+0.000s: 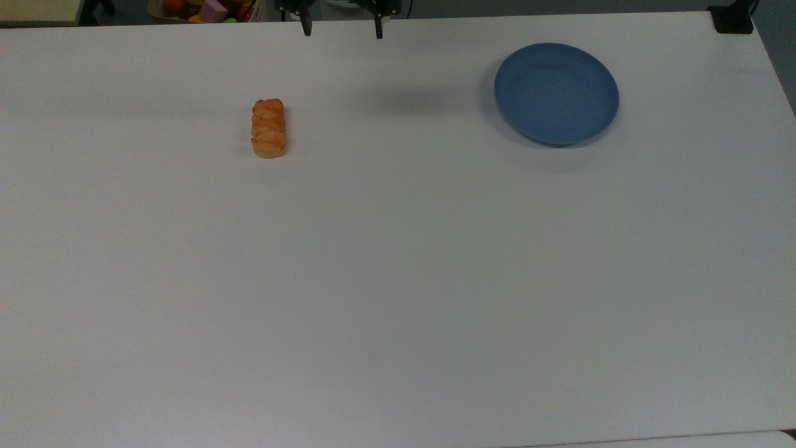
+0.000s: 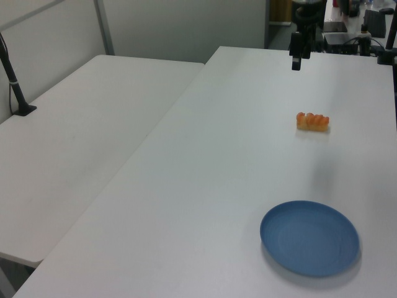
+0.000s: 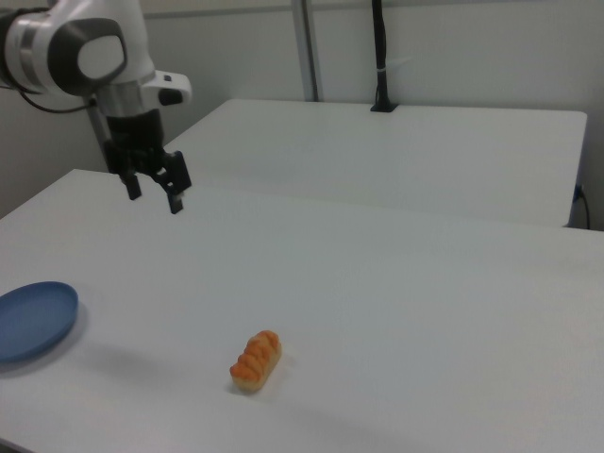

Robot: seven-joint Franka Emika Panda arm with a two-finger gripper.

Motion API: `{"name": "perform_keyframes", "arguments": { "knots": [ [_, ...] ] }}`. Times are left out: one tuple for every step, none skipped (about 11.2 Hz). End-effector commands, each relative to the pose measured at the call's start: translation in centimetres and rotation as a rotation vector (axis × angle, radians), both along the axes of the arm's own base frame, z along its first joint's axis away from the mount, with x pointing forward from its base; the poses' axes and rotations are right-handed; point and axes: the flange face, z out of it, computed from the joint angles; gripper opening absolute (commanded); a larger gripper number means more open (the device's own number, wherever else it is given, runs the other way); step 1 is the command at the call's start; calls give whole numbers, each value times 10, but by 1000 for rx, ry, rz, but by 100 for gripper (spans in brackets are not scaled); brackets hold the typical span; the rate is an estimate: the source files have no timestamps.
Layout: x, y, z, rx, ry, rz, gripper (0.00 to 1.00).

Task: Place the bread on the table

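Note:
The golden-orange bread (image 1: 268,128) lies flat on the white table (image 1: 398,280), alone and untouched; it also shows as the bread (image 2: 312,121) and the bread (image 3: 256,360). My gripper (image 1: 341,30) hangs high above the table near the top view's upper edge, well to the right of the bread there. Its fingers are spread wide with nothing between them, as the gripper (image 3: 155,195) shows in the right view. In the left view the gripper (image 2: 296,62) hovers far above and behind the bread.
A round blue plate (image 1: 556,93) sits on the table at the top view's upper right, with nothing on it. A second white table (image 2: 80,130) stands alongside. A bin of coloured objects (image 1: 205,9) lies beyond the top view's upper edge.

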Motion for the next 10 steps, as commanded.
{"name": "perform_keyframes", "arguments": {
  "knots": [
    [-11, 28, 22, 45, -7, 33, 100],
    [-12, 28, 26, 52, -15, 36, 100],
    [-13, 31, 34, 65, -32, 60, 100],
    [-12, 39, 33, 66, -47, 124, 100],
    [-10, 39, 33, 60, -76, 165, 100],
    [-6, 37, 32, 54, -95, 202, 100],
    [-4, 36, 30, 50, -103, 240, 100],
    [-3, 34, 26, 48, -101, 265, 100],
    [-3, 32, 27, 51, -104, 265, 100],
    [-1, 32, 27, 51, -116, 261, 100]
  ]
}}
